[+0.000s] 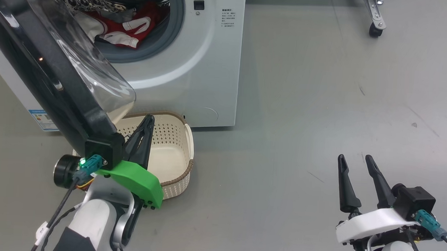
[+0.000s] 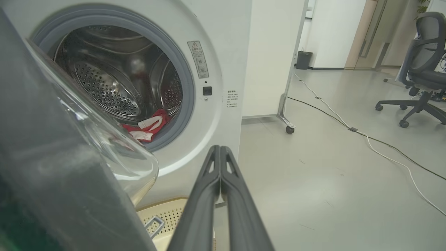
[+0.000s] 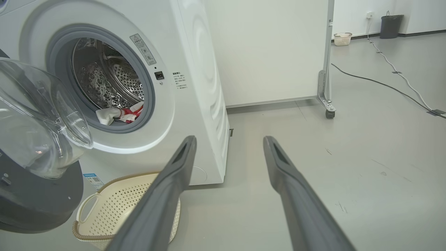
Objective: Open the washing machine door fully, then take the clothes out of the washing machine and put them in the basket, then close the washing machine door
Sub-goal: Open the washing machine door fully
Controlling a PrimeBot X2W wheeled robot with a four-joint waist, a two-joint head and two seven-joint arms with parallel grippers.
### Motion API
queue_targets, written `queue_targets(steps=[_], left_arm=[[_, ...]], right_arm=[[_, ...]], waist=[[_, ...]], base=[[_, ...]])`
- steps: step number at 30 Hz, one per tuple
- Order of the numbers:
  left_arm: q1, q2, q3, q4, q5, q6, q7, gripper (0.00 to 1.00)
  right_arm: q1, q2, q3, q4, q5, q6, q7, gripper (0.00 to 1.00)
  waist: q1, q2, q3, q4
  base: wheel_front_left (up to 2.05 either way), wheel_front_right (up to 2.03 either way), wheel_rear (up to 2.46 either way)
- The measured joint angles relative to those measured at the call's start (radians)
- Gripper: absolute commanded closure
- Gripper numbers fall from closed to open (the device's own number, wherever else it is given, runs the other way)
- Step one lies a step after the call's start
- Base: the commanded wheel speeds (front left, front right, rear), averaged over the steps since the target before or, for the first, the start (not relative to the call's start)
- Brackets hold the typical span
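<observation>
Closest to the robot, on its left side, the left end effector (image 1: 148, 119) has both fingers pressed together with nothing between them. It pokes up just beside the lower edge of the washing machine door (image 1: 39, 66), above the basket (image 1: 185, 169). Can't tell for sure if it's touching the door or only next to it. Over on the right, the right end effector (image 1: 355, 159) is spread wide, holding nothing, over bare floor (image 1: 305, 107) well apart from everything.

The door looks only partway swung out to me. The basket sits on the floor right in front of the washing machine (image 1: 207, 63), empty. Furthest back, the clothes (image 1: 131, 29) are heaped at the bottom of the drum mouth.

So I'd say we're on step one, getting the door fully open. My take: use the closed fingers as a pusher on the inside of the black rim and follow the hinge arc instead of shoving straight. Go slow so they don't slide onto the glass, and mind the basket underneath. The door should clear the mouth before any reach-in.
</observation>
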Motion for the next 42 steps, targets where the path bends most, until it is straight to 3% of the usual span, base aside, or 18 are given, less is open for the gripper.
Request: queue_targets(steps=[14, 32, 42], left_arm=[[0.002, 0.001, 0.059, 0.097, -0.022, 0.043, 0.012, 1.0], [-0.014, 0.0, 0.066, 0.156, -0.029, 0.044, -0.017, 1.0], [-0.025, -0.007, 0.044, 0.195, -0.03, 0.032, -0.041, 1.0]], right_arm=[[0.0, 0.008, 0.001, 0.018, -0.009, 0.01, 0.0, 0.0], [-0.003, 0.017, -0.014, 0.035, -0.018, 0.019, 0.0, 0.0], [-0.003, 0.016, -0.027, 0.045, -0.027, 0.02, 0.0, 0.0]], waist=[[0.0, 0.0, 0.029, -0.019], [0.0, 0.0, 0.035, -0.011], [0.0, 0.0, 0.026, 0.032]], base=[[0.0, 0.0, 0.0], [0.0, 0.0, 0.0], [0.0, 0.0, 0.0]])
